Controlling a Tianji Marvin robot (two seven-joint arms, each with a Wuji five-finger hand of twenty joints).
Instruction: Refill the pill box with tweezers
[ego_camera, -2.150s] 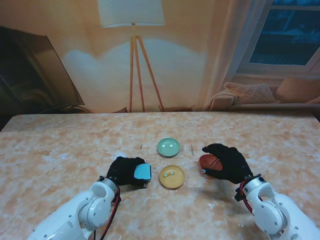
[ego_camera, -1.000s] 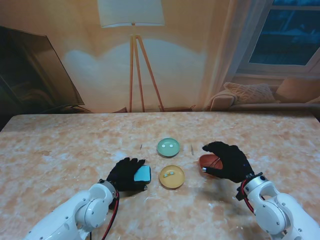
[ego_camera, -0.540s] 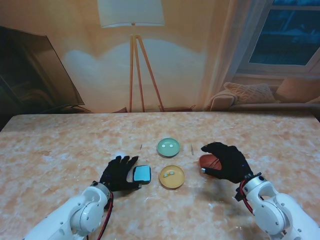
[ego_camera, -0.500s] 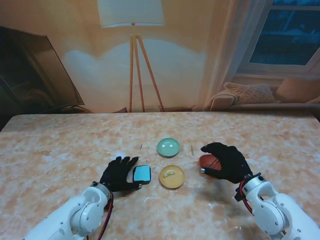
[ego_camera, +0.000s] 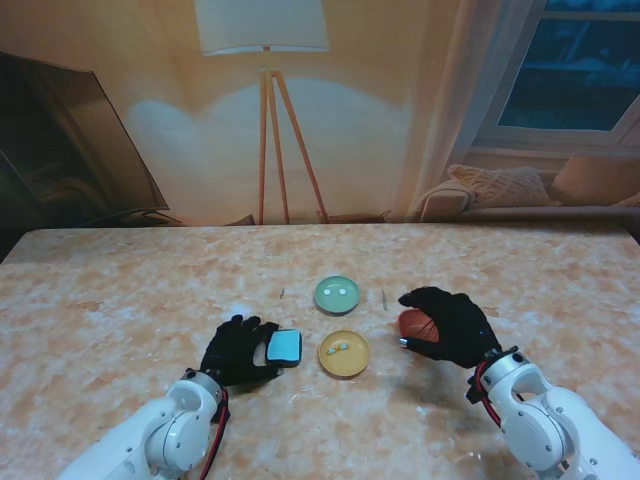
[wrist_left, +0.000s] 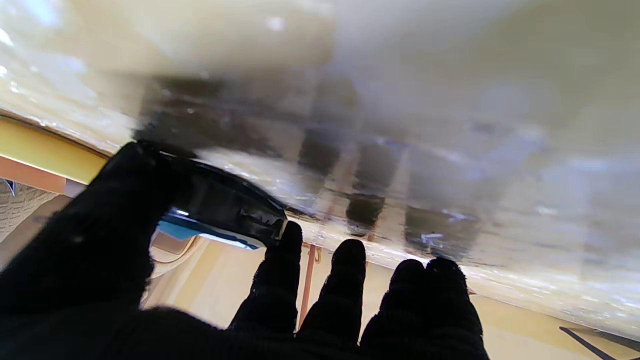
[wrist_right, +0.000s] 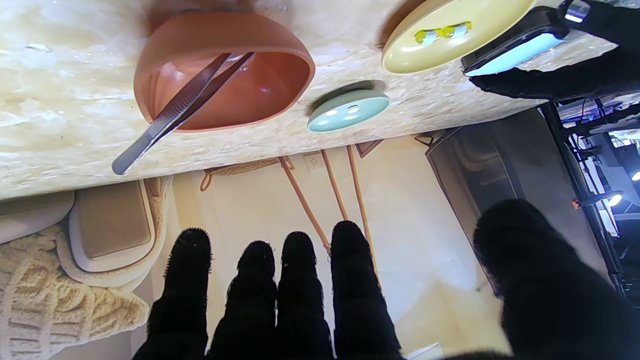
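The pill box (ego_camera: 285, 347), blue-topped with a dark rim, lies flat on the table just left of the yellow dish (ego_camera: 344, 353). My left hand (ego_camera: 238, 350) rests beside it, fingers spread; in the left wrist view the thumb and index fingertip (wrist_left: 287, 237) touch the pill box (wrist_left: 225, 205) without gripping it. Metal tweezers (wrist_right: 175, 112) lean in the red bowl (wrist_right: 260, 85), handle end over the rim. My right hand (ego_camera: 447, 326) hovers open over the red bowl (ego_camera: 410, 322), its fingers (wrist_right: 300, 290) apart and holding nothing.
The yellow dish (wrist_right: 450, 35) holds yellow pills. The green dish (ego_camera: 337, 293) farther from me holds two white pills. The right wrist view also shows the pill box (wrist_right: 515, 47) and my left hand (wrist_right: 575, 75). A thin stick (ego_camera: 384, 297) lies near the green dish.
My left hand, shut around the pill box two seconds ago, has spread its fingers and left the box flat on the table. The right hand has edged slightly left over the bowl.
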